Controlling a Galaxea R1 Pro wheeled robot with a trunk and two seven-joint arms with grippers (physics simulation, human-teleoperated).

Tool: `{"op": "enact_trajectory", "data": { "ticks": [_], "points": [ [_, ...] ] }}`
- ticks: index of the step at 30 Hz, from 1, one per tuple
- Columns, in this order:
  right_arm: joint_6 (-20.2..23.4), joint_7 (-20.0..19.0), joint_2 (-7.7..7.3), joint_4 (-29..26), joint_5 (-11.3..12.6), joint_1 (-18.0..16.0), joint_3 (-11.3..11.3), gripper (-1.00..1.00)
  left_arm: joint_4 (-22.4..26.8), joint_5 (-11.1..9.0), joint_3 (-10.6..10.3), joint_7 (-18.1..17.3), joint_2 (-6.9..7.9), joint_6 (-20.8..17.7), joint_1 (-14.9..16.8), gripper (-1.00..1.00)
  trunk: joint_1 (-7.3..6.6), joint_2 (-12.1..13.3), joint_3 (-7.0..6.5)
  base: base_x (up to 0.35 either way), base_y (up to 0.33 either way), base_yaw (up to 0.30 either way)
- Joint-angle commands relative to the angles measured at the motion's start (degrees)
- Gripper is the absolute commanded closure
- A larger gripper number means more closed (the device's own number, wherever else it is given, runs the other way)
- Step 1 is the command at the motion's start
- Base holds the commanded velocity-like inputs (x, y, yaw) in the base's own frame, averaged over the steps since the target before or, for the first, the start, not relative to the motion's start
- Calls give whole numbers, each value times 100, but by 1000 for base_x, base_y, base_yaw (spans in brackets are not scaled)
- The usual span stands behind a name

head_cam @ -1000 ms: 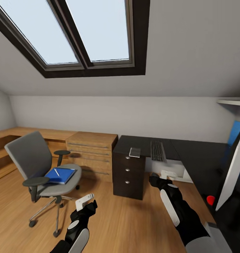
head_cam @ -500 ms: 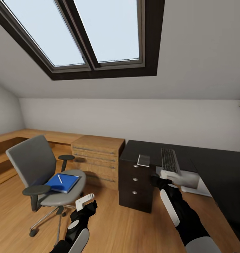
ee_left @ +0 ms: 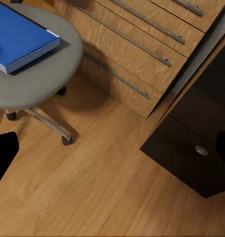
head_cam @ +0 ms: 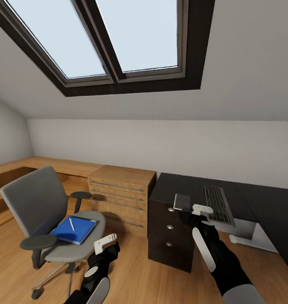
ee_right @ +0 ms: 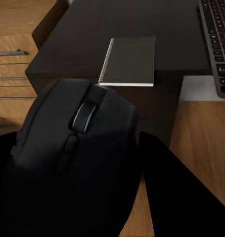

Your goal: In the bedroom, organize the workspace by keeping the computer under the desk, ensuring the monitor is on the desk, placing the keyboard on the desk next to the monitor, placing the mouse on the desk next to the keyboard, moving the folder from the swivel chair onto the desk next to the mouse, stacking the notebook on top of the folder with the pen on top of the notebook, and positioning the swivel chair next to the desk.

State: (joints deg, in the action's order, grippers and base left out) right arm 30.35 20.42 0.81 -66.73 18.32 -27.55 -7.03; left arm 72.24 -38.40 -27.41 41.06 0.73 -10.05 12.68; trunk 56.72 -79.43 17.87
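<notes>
Held the mouse (ee_right: pixel 77 143) clamped in the right gripper (head_cam: pixel 193 216), short of the desk (head_cam: pixel 190 188) edge, presumably for setting beside the keyboard (head_cam: pixel 218 204). Left gripper (head_cam: pixel 105 247): spread of fingers impossible to tell, nothing visibly gripped. Folder (head_cam: pixel 74 229) with pen (head_cam: pixel 71 223) on the swivel chair (head_cam: pixel 42 211); notebook (ee_right: pixel 129 60) on the desk corner.

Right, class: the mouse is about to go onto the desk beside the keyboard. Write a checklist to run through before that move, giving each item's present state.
1. Mouse held in the right claw: ok.
2. Keyboard lying on the desk: ok.
3. Bare desk top between keyboard and notebook: ok.
4. Left claw empty, fingers apart: ok.
5. Folder moved off the swivel chair: not ok, it lies on the seat with the pen on top.
</notes>
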Motion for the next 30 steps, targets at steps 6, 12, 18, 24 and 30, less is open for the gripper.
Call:
{"op": "enact_trajectory", "data": {
  "ticks": [6, 12, 18, 24, 30],
  "points": [
    [13, 43, -2, -12, 73, -5, -9, 100, 8, -18, -18, 41, 6, -23, 6, -100, 4, -4, 8, 328, 46, 0],
    [15, 41, -2, -7, 71, -5, -9, 100, 3, -20, -18, 39, 6, -23, 6, -100, 4, -4, 8, 328, 116, 0],
    [15, 41, -2, -7, 75, -5, -9, 100, 3, -19, -18, 38, 6, -23, 6, -100, 4, -4, 8, 328, 132, 0],
    [15, 45, -2, -7, 70, -5, -9, 100, 1, -18, -18, 37, 6, -23, 6, -100, 4, -4, 8, 328, 131, 0],
    [15, 48, -2, -7, 67, -5, -9, 100, 3, -22, -24, 42, 6, -23, 6, -100, 4, -4, 8, 328, 50, 0]
  ]
}}
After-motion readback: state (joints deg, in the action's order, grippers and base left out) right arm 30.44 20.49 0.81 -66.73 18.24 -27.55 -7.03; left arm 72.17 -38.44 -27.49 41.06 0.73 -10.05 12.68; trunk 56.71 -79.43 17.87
